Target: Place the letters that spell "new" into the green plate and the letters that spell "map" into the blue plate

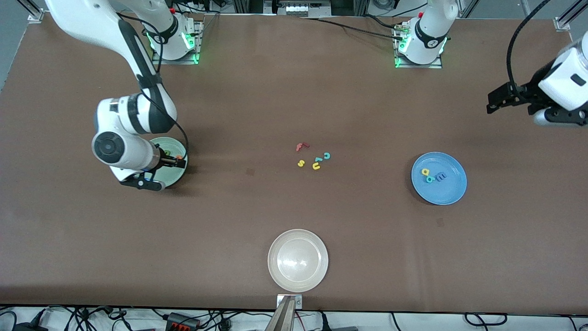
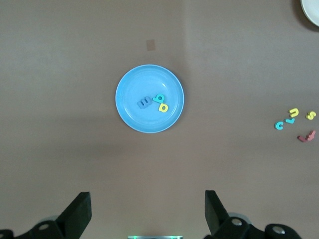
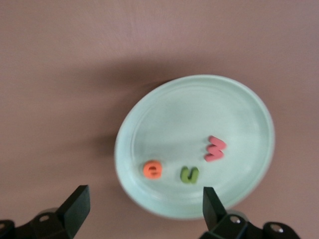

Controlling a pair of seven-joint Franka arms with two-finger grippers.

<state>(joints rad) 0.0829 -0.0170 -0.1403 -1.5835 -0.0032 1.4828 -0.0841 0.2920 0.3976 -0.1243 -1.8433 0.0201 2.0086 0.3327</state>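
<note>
Right wrist view shows us our right claw spread over the green plate holding the orange e, green n and red w, while our left claw, also spread, waits above the surface with m, a and p in the blue plate.

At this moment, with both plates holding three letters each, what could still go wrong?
The open right gripper hangs low over the pale mint-green plate; lifting off carelessly might clip its rim and scatter the orange e, dark green n or salmon-red w.
</note>
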